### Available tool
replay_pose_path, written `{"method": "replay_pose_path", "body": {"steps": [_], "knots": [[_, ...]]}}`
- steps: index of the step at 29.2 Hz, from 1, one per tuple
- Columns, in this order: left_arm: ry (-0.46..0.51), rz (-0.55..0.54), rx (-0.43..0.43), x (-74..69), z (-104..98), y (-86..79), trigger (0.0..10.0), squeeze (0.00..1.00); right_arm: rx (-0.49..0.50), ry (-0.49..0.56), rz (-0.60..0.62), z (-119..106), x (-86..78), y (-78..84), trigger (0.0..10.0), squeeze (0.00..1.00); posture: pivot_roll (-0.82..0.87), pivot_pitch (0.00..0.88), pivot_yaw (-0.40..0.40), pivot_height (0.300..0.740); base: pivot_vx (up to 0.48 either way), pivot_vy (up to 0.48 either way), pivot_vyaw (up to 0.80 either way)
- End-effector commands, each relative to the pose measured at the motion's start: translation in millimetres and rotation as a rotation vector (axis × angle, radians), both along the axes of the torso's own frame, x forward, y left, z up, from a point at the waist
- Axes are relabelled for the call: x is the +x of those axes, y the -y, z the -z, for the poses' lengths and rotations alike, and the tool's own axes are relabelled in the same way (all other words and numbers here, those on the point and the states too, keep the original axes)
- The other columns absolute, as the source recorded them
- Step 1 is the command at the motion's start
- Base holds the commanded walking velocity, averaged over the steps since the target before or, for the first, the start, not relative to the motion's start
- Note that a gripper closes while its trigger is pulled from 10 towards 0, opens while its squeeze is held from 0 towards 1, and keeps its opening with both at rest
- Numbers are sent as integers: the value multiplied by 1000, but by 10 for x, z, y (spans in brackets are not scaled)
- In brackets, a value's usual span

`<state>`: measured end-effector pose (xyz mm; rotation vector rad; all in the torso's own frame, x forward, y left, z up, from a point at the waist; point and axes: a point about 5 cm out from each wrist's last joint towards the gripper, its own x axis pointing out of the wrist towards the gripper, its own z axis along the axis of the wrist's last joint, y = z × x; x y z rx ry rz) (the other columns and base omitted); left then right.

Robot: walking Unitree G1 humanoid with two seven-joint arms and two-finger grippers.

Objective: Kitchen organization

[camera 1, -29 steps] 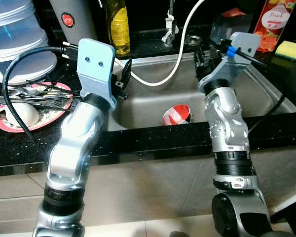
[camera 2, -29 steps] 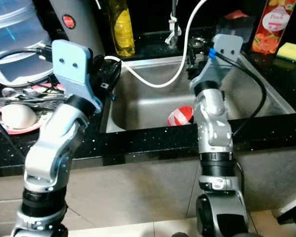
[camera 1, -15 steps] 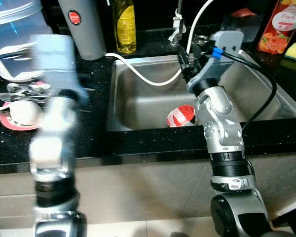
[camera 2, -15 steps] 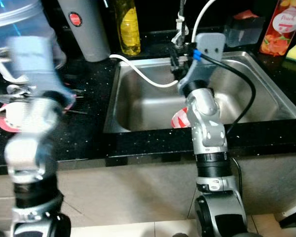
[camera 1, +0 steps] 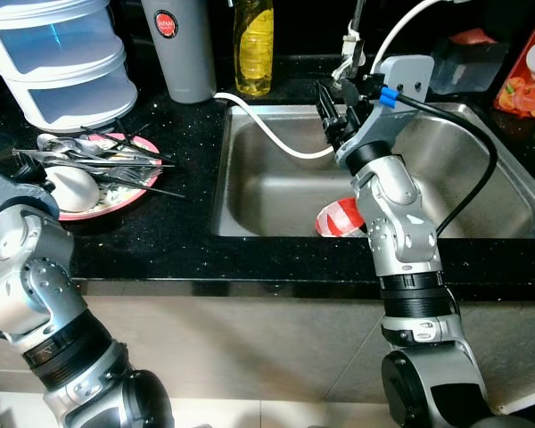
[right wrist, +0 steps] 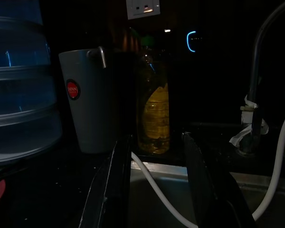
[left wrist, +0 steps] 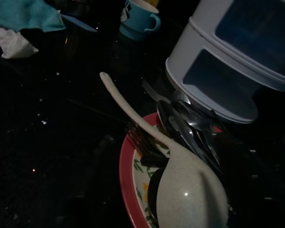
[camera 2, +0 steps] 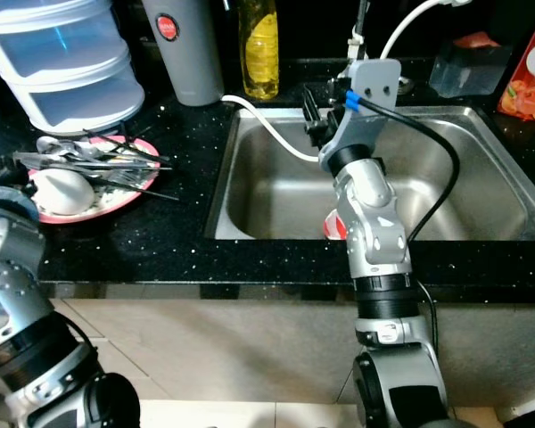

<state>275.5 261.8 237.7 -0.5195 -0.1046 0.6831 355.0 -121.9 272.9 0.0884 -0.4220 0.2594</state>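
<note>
Right tool (right wrist: 154, 190) (fingers apart) faces a red-badged grey jug (right wrist: 88, 114).

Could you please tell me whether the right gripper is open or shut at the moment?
Open. In the right wrist view the right gripper has its two fingers well apart, with the yellow bottle visible between them and nothing held.

Silver jointed arms w/ black rings; right arm (camera 1: 399, 214): grey wrist plate, blue clip, black cable.
</note>
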Motion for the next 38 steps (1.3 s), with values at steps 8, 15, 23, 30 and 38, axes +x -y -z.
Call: {"method": "replay_pose_path", "body": {"steps": [8, 15, 23, 30, 38], "knots": [[-21, -11, -101, -26, 81, -112, 10000, 1000, 6, -6, -24, 0, 19, -61, 10000, 0, 74, 0, 41, 740, 0, 0, 0], [-2, 43, -255, 36, 208, -123, 10000, 0, 9, -11, -13, 25, 6, -47, 10000, 0, 65, 1, 48, 740, 0, 0, 0], [-65, 236, -204, 219, 227, -124, 10000, 0, 17, -5, 5, 23, -5, -16, 10000, 0, 49, 0, 62, 740, 0, 0, 0], [-39, 355, -111, 255, 174, -38, 10000, 0, 20, -4, 15, 29, -20, 6, 10000, 0, 38, 0, 65, 740, 0, 0, 0], [-48, 392, -149, 281, 289, 26, 10000, 0, 16, -2, 16, 20, -21, 10, 10000, 0, 28, 0, 60, 740, 0, 0, 0]]}}
